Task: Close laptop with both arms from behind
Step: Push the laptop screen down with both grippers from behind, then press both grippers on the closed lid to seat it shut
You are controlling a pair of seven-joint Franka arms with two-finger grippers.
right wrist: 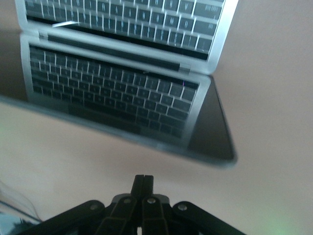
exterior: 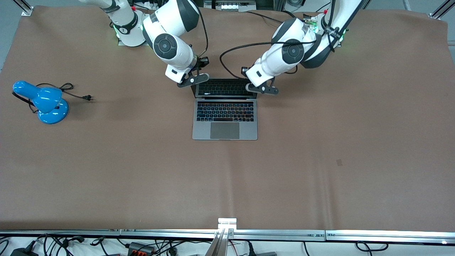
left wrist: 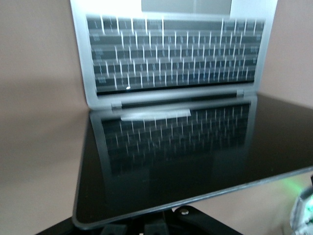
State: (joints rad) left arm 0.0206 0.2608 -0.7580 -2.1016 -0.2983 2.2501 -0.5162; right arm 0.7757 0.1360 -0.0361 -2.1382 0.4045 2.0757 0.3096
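The silver-grey laptop point(exterior: 224, 121) lies open at the table's middle, its dark screen point(exterior: 222, 87) raised and mirroring the black keyboard. My right gripper point(exterior: 193, 81) is shut and empty at the lid's top corner toward the right arm's end; in the right wrist view the gripper point(right wrist: 144, 178) is just short of the lid's edge point(right wrist: 146, 147). My left gripper point(exterior: 261, 89) is shut at the other top corner. In the left wrist view the lid point(left wrist: 186, 156) hides its fingertips and its edge lies right against the gripper body.
A blue desk lamp point(exterior: 46, 103) with a loose black cord and plug point(exterior: 76, 93) stands toward the right arm's end of the table. The brown mat point(exterior: 320, 160) spreads wide around the laptop. A metal rail point(exterior: 227, 233) runs along the table's front edge.
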